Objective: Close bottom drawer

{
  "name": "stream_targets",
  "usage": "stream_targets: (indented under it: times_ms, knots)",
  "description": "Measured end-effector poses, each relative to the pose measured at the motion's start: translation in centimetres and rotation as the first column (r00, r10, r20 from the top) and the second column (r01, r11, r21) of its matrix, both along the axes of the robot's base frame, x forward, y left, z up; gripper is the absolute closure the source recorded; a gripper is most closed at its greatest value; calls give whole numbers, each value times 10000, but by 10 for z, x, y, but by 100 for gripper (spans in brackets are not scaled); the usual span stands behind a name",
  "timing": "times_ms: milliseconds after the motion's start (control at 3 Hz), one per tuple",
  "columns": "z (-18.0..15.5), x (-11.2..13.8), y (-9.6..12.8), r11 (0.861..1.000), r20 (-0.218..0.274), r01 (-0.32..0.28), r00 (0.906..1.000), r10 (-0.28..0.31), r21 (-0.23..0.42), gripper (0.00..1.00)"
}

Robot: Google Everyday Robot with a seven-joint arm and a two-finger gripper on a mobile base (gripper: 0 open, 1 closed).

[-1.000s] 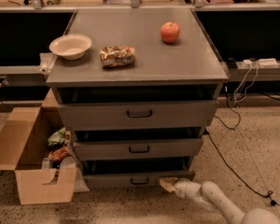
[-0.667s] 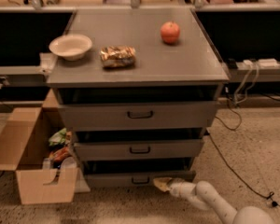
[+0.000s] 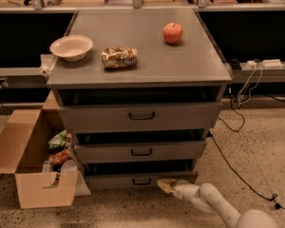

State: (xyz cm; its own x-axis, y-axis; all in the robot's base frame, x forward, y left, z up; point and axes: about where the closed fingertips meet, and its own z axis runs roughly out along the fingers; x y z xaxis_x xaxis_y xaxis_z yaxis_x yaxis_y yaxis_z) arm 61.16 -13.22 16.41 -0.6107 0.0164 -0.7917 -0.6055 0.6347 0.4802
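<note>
Gripper [image 3: 165, 185] low near the floor, seemingly touching the front of the bottom drawer [image 3: 109, 181], just right of its handle [image 3: 141, 181]

Open or closed: closed. Set against the panel probably for pushing, not for grasping, a plain shove inward being enough for closing. Arm [image 3: 206, 201] stretched low from the right, level with this slim front. Bottom drawer at the foot of the cabinet, out a little, dark gap above, so not yet shut. Middle drawer [image 3: 104, 152] and top drawer [image 3: 95, 118] also partly out. Bowl [image 3: 71, 47], snack bag [image 3: 119, 57] and apple [image 3: 172, 33] up on the cabinet top [image 3: 147, 65], well apart from the work; cardboard box [image 3: 31, 189] beside, on the left
</note>
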Motion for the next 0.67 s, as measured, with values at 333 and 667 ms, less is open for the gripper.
stream_targets:
  times_ms: [333,667]
  knots:
    - [2,5,-2,10000,89,69,9999,-69,-7,100]
    - [4,10,-4,9999,177,130,9998,-129,-15,100]
